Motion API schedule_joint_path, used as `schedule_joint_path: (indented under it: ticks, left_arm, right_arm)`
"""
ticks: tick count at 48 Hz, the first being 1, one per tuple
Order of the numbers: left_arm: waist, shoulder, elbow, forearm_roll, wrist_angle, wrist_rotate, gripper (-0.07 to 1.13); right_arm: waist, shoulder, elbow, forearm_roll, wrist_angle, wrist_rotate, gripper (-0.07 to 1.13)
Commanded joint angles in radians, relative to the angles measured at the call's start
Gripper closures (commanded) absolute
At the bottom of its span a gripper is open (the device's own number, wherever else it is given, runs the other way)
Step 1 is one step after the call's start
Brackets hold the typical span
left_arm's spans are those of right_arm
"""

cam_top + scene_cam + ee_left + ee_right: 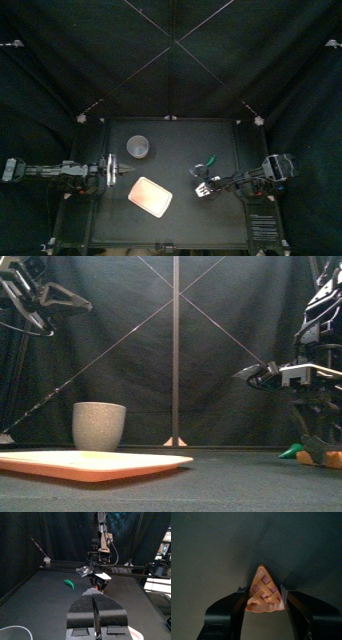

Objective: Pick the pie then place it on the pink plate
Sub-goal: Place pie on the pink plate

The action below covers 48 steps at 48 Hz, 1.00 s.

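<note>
Pie slice still on the bench, pink plate off to its left

The pie (263, 595) is a little toy wedge, tan-orange with a woven lattice top and purple filling peeking through the gaps. It lies flat on the bench at the right side, its point aimed away from the wrist, and the right gripper (262, 589) has a jaw snug against each long side. The pink plate (150, 197) is a flat salmon-pink rectangular tray with rounded corners and a low rim. It sits flat near the bench's front, a bit left of centre, turned at an angle to the edge. The pie and the plate are apart, not touching.
</note>
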Motion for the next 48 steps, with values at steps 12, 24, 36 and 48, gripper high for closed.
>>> schedule_joint_path:
  ticks: [12,24,36,48]
  left_arm:
    - [0.005,0.002,-0.015,0.0,-0.009,0.0,1.03]
    - [0.005,0.002,-0.014,0.002,-0.009,0.0,1.03]
    - [0.008,-0.002,-0.015,0.003,-0.009,0.0,1.03]
    - [0.014,-0.002,-0.009,0.002,-0.009,0.0,1.03]
  right_arm:
    - [0.006,0.021,-0.213,-0.132,-0.041,-0.018,0.42]
    - [0.037,0.181,-0.46,-0.454,-0.173,-0.015,0.42]
    - [0.04,0.385,-0.647,-0.566,-0.291,-0.017,0.39]
    - [0.038,0.459,-0.707,-0.584,-0.301,-0.017,0.21]
